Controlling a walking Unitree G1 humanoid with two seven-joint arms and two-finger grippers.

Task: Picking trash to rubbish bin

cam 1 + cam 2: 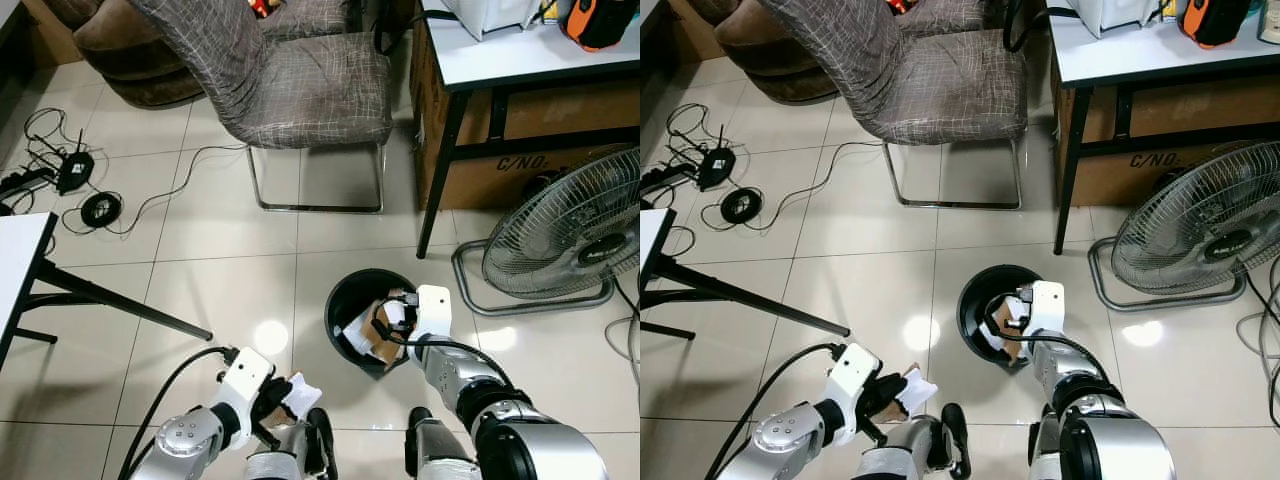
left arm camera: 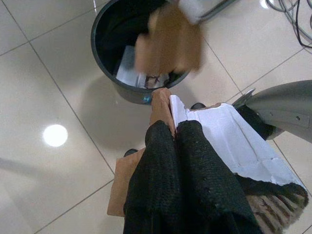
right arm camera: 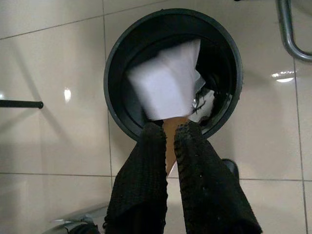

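A black round rubbish bin (image 1: 338,298) stands on the tiled floor just ahead of me, with white paper and brown card inside. My right gripper (image 1: 388,320) hangs over the bin's mouth, slightly open, with a brown and white card scrap just let go and falling into the bin (image 3: 113,73). My left gripper (image 1: 270,402) is low at the near left, well short of the bin, shut on a crumpled white paper and brown card (image 2: 229,136). In the left wrist view the bin (image 2: 103,34) lies beyond that paper.
A grey fabric chair (image 1: 300,90) on a metal frame stands behind the bin. To the right are a floor fan (image 1: 570,235) and a white-topped table's black leg (image 1: 438,170). Cables (image 1: 90,190) trail at far left, near another table's leg (image 1: 110,300).
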